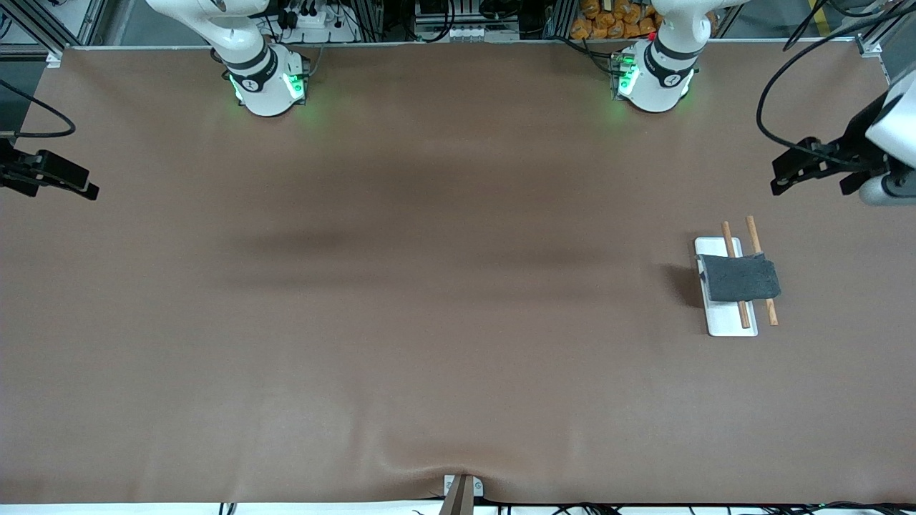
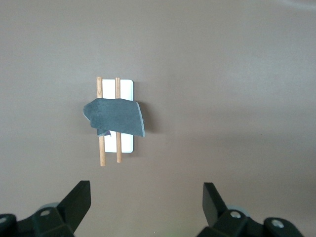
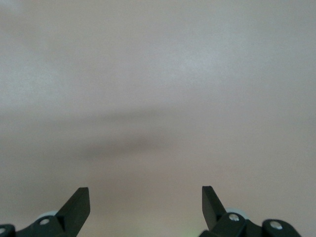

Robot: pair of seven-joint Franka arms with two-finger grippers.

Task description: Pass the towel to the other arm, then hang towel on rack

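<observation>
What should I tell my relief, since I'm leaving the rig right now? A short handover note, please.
Left gripper: fingers open, empty, raised at the left arm's end of the table, still moving.
Right gripper: fingers open, empty, over bare table at the right arm's end.
Towel: draped across both rods of the rack, grey face up, toward the left arm's end.
Done: towel hangs on the rack.
Left: nothing visible.

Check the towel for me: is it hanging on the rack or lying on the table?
On the rack. The towel lies draped across both rods of the rack, dark grey face up; neither gripper holds it.
</observation>
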